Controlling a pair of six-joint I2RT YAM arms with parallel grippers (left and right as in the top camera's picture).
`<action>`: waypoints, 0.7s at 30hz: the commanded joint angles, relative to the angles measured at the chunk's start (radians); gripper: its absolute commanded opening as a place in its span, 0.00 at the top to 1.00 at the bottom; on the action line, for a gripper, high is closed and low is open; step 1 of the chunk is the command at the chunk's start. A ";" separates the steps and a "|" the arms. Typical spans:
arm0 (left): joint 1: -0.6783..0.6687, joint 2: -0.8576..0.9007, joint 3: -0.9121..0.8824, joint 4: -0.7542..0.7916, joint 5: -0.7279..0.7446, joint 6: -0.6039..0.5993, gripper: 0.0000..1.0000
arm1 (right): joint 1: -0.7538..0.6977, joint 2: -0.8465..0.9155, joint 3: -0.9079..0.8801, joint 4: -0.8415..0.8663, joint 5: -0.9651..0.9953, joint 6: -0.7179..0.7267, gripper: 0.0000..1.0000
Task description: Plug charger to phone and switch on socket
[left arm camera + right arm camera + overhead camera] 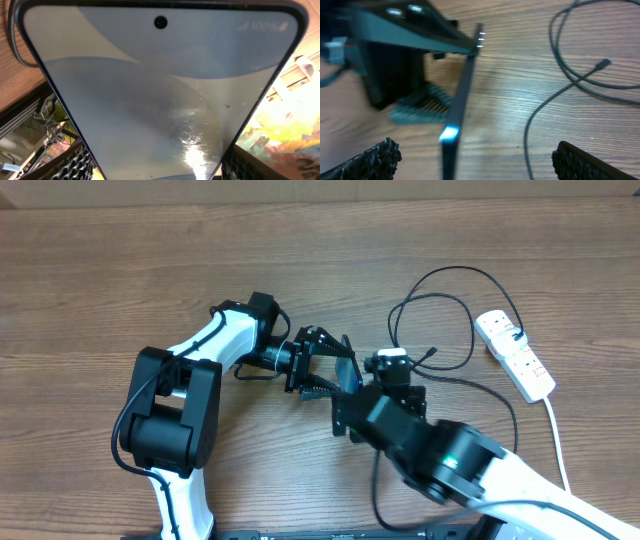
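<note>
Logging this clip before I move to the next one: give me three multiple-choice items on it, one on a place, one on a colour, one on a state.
1. Where does the socket lie?
A) towards the right side of the table
B) beside the left arm's base
C) under the phone

2. What colour is the charger cable?
A) white
B) black
C) red

3. What holds the phone?
A) the left gripper
B) the right gripper
C) nothing, it lies flat

Answers:
1 A: the overhead view shows the socket far to the right.
2 B: the right wrist view shows the cable lying black on the wood.
3 A: the left wrist view shows the lit screen clamped between that gripper's fingers.
</note>
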 commanded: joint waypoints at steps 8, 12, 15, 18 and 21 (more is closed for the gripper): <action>0.005 0.003 0.000 0.001 0.035 0.006 0.61 | 0.005 0.122 0.018 0.128 0.098 0.076 0.10; 0.005 0.003 0.000 0.001 0.035 0.006 0.61 | 0.003 0.121 0.018 0.133 0.098 0.076 0.32; 0.005 0.003 0.000 0.001 0.035 0.006 0.61 | 0.003 0.121 0.018 0.134 0.089 0.076 0.45; 0.005 0.003 0.000 0.001 0.035 0.005 0.61 | 0.003 0.121 0.018 0.133 0.045 0.076 0.53; 0.005 0.003 0.000 0.001 0.035 0.006 0.61 | 0.003 0.123 0.018 0.133 0.027 0.076 0.60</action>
